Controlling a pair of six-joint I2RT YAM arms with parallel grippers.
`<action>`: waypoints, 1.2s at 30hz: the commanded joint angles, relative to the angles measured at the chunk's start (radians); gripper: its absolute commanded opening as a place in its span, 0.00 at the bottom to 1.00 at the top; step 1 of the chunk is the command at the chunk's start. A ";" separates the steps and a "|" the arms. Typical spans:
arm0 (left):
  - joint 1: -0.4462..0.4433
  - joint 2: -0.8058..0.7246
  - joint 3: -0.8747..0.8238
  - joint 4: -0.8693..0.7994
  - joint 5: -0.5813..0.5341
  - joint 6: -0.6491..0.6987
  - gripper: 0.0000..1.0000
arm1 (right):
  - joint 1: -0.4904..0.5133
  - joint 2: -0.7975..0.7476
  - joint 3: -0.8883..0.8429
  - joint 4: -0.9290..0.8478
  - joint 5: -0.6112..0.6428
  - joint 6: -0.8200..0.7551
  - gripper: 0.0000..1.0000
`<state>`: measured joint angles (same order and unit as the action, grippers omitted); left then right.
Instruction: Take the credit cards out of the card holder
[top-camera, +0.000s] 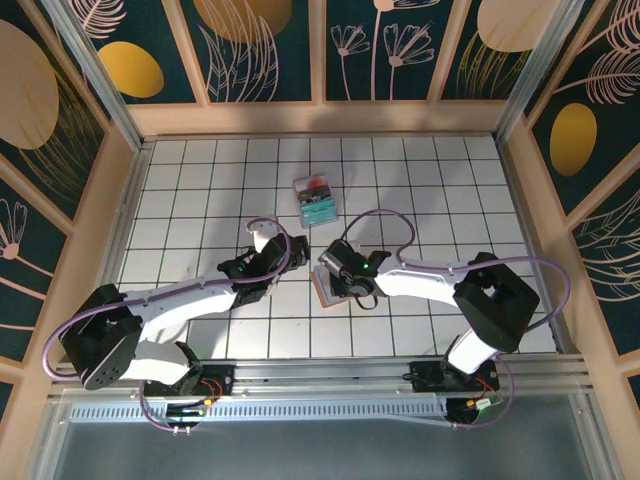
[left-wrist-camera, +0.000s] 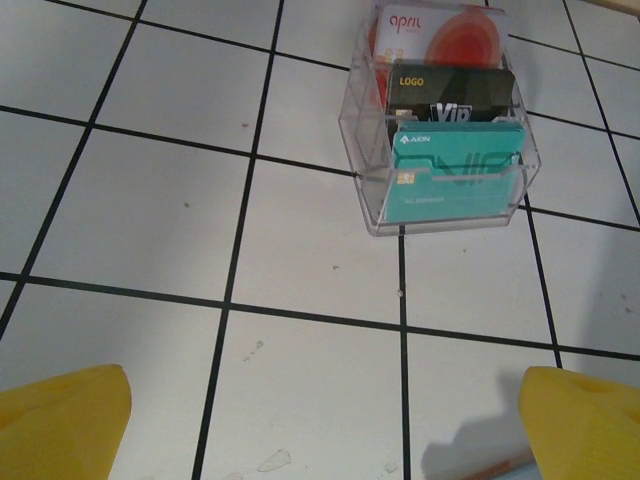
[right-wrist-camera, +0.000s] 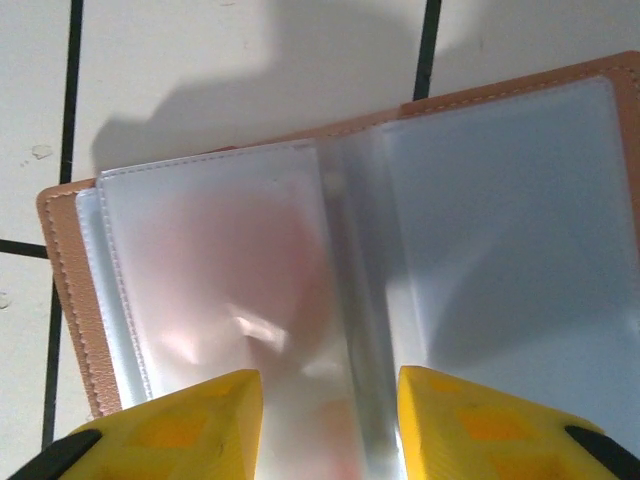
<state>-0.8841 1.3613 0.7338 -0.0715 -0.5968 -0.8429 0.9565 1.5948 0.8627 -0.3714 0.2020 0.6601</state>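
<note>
The card holder (right-wrist-camera: 70, 270) lies open on the tiled table, its pinkish-tan rim framing clear plastic sleeves. A reddish card (right-wrist-camera: 240, 270) shows dimly through the left sleeve. My right gripper (right-wrist-camera: 325, 425) hovers right over the holder's middle fold, open, with a yellow finger on each side of the fold. In the top view the holder (top-camera: 324, 294) peeks out under the right gripper (top-camera: 333, 275). My left gripper (top-camera: 289, 254) sits just left of it, open and empty, its yellow fingertips (left-wrist-camera: 60, 420) spread wide above bare tiles (left-wrist-camera: 320, 430).
A clear plastic box (left-wrist-camera: 437, 120) holds a red-and-white card, a black VIP card and a teal card; it stands beyond the left gripper, mid-table (top-camera: 315, 200). Wooden walls ring the white tiled table (top-camera: 200, 180).
</note>
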 joint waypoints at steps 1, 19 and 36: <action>-0.004 -0.024 0.010 -0.014 -0.051 -0.021 0.99 | -0.012 0.000 0.001 -0.023 0.036 0.006 0.40; 0.071 -0.063 -0.069 -0.002 0.012 -0.081 0.99 | 0.041 0.026 0.024 0.029 -0.046 -0.096 0.45; 0.076 -0.053 -0.066 -0.001 0.034 -0.082 0.99 | 0.050 0.040 0.007 0.057 -0.158 -0.090 0.56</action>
<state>-0.8112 1.3125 0.6693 -0.0849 -0.5655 -0.9108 0.9920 1.6318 0.8761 -0.3145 0.0998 0.5808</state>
